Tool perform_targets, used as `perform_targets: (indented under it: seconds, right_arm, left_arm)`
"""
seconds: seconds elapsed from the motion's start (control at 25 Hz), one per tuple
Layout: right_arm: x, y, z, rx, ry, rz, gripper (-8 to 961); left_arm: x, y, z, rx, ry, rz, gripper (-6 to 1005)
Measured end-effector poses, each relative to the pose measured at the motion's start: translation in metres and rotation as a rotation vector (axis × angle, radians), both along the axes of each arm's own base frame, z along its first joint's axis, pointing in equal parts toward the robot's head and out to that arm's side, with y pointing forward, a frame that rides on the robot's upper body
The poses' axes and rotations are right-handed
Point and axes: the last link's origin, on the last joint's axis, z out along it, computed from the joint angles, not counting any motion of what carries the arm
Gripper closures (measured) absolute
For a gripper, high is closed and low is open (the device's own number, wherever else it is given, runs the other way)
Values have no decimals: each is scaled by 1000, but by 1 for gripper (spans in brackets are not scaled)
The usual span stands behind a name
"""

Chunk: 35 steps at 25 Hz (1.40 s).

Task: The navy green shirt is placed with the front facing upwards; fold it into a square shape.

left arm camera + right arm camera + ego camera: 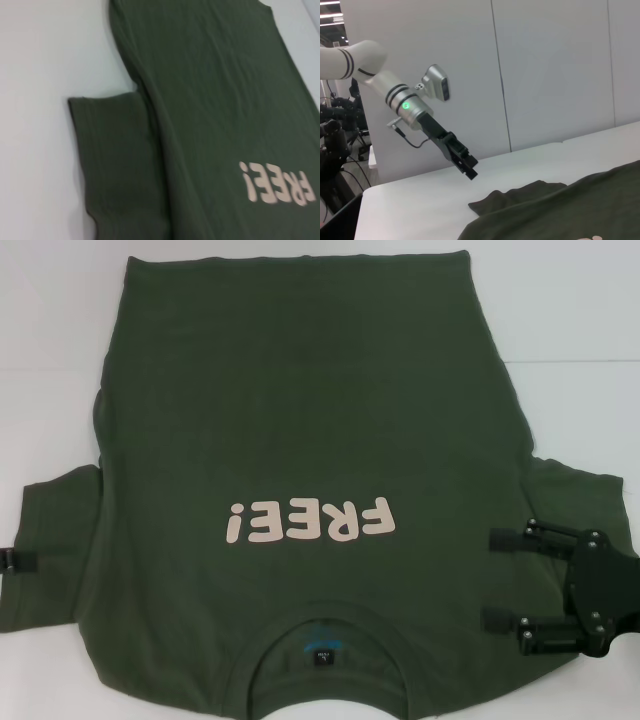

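1. Right gripper (500, 580) sits at the lower right of the head view, two black fingers (520, 537) spread wide apart, pointing toward the picture's left and lying over the shirt's sleeve area, gripping nothing.
2. Left gripper (18, 562) barely shows at the far left edge of the head view, just a small black tip beside the sleeve cuff; can't tell if its fingers are apart or together there.
3. Right wrist view shows the left gripper (469, 167) at left centre, hanging above the white table (420, 195), apart from the cloth; finger state still unclear.
4. Navy green shirt (300, 420) lies flat, front up, filling most of the head view, collar (325, 635) at the bottom centre, hem at the top.
5. Pale "FREE!" print (310, 521) reads upside down, centre of the head view, just above the collar.
6. Small tag (323, 655) shows inside the collar.
7. Left sleeve (117, 160) spreads flat in the lower left of the left wrist view.
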Motion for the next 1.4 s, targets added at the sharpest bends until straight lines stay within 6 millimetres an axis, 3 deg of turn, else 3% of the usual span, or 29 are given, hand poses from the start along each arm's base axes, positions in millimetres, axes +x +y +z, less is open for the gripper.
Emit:
perform_targets:
  seconds: [0.24,0.8,1.4]
  right_arm:
    - [1,-1,-1,1,0,-6,9]
    - [3,0,-1,8,-7,-17,9]
    - [3,1,-1,13,-12,-17,8]
  left_arm:
    - [-5,16,-11,-6,101,1,123]
    - [-9,-3,-4,-118,107,114,123]
    - [-9,11,-11,-143,110,215,124]
